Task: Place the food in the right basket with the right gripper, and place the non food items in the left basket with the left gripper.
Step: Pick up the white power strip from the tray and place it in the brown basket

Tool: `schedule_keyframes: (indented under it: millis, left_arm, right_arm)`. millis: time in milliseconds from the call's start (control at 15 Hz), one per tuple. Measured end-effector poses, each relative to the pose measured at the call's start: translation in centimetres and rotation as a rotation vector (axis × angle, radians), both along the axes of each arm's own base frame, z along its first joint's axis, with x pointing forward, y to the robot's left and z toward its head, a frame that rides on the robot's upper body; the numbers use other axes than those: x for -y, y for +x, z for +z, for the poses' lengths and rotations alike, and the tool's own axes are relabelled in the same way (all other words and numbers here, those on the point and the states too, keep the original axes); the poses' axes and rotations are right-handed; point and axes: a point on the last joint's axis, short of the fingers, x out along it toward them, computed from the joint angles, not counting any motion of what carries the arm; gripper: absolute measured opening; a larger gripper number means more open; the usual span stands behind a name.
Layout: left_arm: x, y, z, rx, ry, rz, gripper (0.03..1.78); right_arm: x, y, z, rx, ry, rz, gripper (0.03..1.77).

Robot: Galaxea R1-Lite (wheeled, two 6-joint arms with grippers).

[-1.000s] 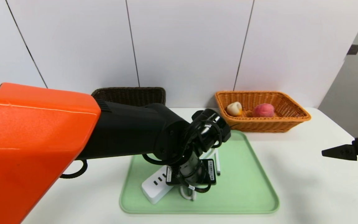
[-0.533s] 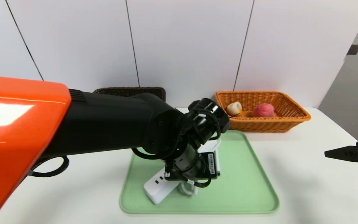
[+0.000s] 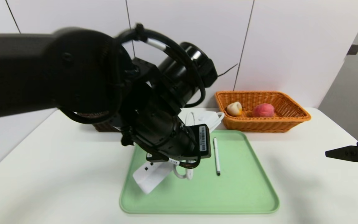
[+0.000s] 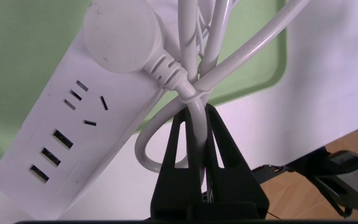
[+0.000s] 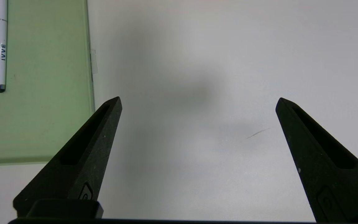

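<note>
I note left gripper [image 4: 197, 116] clamped tight on power strip [image 4: 73, 124] cord, strip hanging tilted above green tray [image 3: 244, 193] | right gripper [image 5: 197, 102] fully spread, holding nothing, over table [image 5: 228, 62].

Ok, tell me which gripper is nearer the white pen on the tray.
Left. The left gripper, shut on the power strip's cord, hangs over the green tray beside the pen. The right gripper is open over bare table, off the tray.
</note>
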Motion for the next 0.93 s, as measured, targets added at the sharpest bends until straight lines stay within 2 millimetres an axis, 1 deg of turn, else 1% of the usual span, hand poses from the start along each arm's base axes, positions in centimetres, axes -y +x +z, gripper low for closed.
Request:
schedule_keyframes:
  millis: [133,267,400,600,733,933]
  left_arm:
    - [-1.8,-1.2,2.3,0.113,0.034,-0.070,0.12]
    - [-4.0,-1.2,3.7,0.242,0.115,-0.037,0.12]
    - [-6.6,-0.4,4.9,0.329,0.168,-0.014,0.12]
    - [-10.9,1.6,6.7,0.455,0.216,-0.007,0.12]
    - [-14.1,2.9,7.4,0.506,0.224,-0.045,0.12]
    - [-17.9,4.8,8.0,0.605,0.224,-0.130,0.12]
  right_arm:
    - [0.0,0.0,0.0,0.001,0.000,-0.001,1.71]
    - [0.0,0.0,0.1,0.003,0.000,-0.001,1.71]
    - [0.0,0.1,0.1,0.007,-0.002,-0.002,1.71]
    - [0.0,0.1,0.2,0.005,-0.002,-0.002,1.71]
    - [0.0,0.1,0.2,0.006,-0.007,-0.007,1.71]
    - [0.1,0.1,0.2,0.005,-0.008,-0.010,1.71]
